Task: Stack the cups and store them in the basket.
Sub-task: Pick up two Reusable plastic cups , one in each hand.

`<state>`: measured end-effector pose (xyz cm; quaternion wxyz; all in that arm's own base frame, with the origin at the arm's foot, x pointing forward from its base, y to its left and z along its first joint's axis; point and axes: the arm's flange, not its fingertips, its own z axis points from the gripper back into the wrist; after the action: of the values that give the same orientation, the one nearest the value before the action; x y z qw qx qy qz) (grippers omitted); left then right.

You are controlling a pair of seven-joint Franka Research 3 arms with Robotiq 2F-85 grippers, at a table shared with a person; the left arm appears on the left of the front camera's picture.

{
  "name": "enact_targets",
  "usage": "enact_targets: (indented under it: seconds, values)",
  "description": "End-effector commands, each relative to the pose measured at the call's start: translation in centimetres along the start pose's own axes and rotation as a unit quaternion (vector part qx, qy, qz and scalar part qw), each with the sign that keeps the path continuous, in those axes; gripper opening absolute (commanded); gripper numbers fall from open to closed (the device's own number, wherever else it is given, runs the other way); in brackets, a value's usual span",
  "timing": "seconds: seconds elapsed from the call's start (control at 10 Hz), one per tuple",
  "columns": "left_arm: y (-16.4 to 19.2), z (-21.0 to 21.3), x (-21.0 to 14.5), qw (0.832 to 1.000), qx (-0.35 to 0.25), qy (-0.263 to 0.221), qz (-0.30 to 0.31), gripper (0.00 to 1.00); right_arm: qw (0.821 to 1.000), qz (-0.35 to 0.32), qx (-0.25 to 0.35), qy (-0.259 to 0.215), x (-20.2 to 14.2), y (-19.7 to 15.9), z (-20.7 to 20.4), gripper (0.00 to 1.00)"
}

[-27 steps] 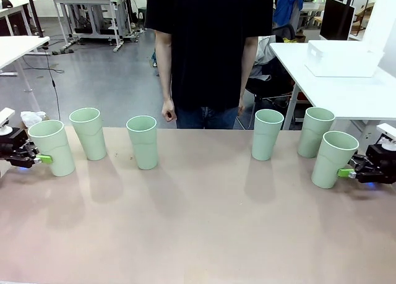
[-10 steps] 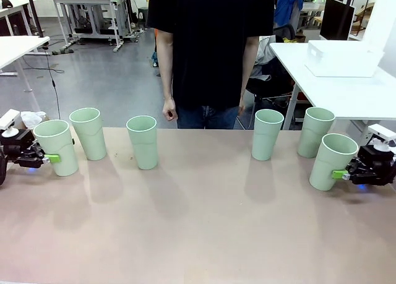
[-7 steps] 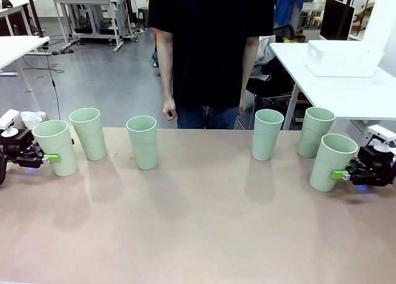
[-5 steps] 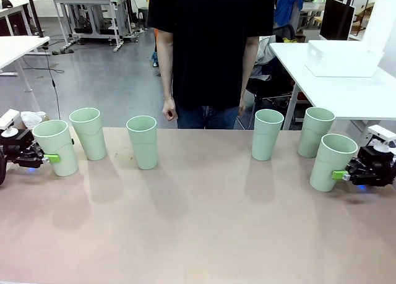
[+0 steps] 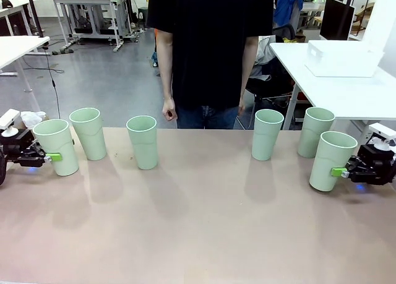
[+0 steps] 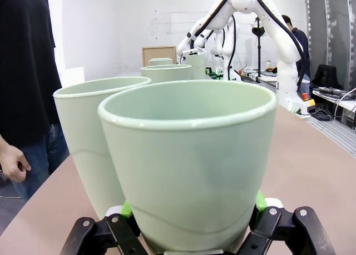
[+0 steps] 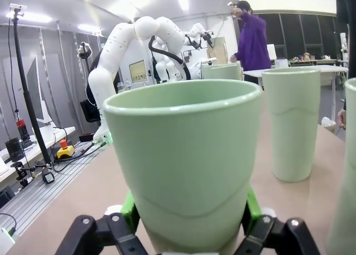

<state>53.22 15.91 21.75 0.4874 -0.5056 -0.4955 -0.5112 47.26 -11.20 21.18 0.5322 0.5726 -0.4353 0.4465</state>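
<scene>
1. The left jaws come in low from the left side and are clamped on the far-left cup [image 5: 56, 146]. In the left wrist view a green pad [image 6: 127, 209] presses on each side of the cup, low on its wall. This cup is the leftmost thing on the tabletop [image 5: 198, 234]; whether its base touches the surface I cannot tell.
2. The second cup [image 5: 88, 133] stands upright just beside the far-left cup, a little farther back and close to the tabletop's far edge. The gap between the two is narrow.
3. The third cup [image 5: 143, 142] stands upright to the right, apart from the second, with bare surface on both sides.
4. A wide open stretch of tabletop lies between the third cup and the fourth. The person [image 5: 210, 49] stands behind the far edge right there, arms hanging, one hand [image 5: 168, 109] loosely curled (it is well apart from every cup).
5. The fourth cup [image 5: 267, 134] and the fifth cup [image 5: 315, 132] stand upright near the far edge, with a clear gap between them.
6. The far-right cup [image 5: 332, 161] sits nearer the camera than the fifth cup and just beside it. The right jaws reach in low from the right side and are clamped on its lower wall, green pads on either side.
7. The whole near half of the tabletop, in front of the row, is open surface.
8. The basket [image 5: 343, 58] rests on a white side table [image 5: 371, 98] at the upper right, well apart from the cups.
</scene>
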Motion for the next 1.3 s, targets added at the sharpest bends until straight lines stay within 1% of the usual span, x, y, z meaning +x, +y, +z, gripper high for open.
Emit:
enact_targets:
  seconds: [0.0, 0.2, 0.3, 0.4, 0.6, 0.8, 1.0, 1.2]
  values:
    - [0.0, 0.0, 0.0, 1.0, 0.001, 0.001, 0.0, 0.41, 1.0, -0.001, -0.006, 0.005, -0.2, -0.1, 0.2, 0.4]
    - [0.0, 0.0, 0.0, 1.0, 0.001, 0.001, 0.0, 0.41, 1.0, -0.001, -0.006, 0.005, -0.2, -0.1, 0.2, 0.4]
    - [0.0, 0.0, -0.1, 1.0, 0.001, 0.001, 0.001, 0.85, 1.0, -0.003, -0.002, 0.0, -0.3, 0.0, 0.1, 0.86]
    - [-0.9, 0.3, 1.9, 1.0, -0.021, 0.003, -0.011, 0.85, 1.0, 0.016, -0.007, -0.004, 0.9, 1.1, -0.8, 0.86]
    - [-2.4, 0.1, 5.2, 1.0, -0.008, -0.016, -0.016, 0.85, 0.999, 0.034, -0.022, 0.001, 3.2, 3.4, -2.8, 0.86]
    - [-4.3, -0.9, 7.4, 1.0, 0.01, -0.013, -0.009, 0.85, 0.999, 0.038, -0.035, -0.002, 5.7, 5.6, -4.6, 0.86]
    - [-6.6, -2.8, 9.5, 1.0, 0.019, -0.02, -0.011, 0.85, 0.997, 0.037, -0.063, -0.004, 7.9, 6.6, -6.3, 0.86]
    - [-8.4, -6.2, 10.3, 0.999, 0.017, -0.016, -0.023, 0.85, 0.994, 0.038, -0.102, 0.0, 9.9, 6.4, -8.0, 0.86]
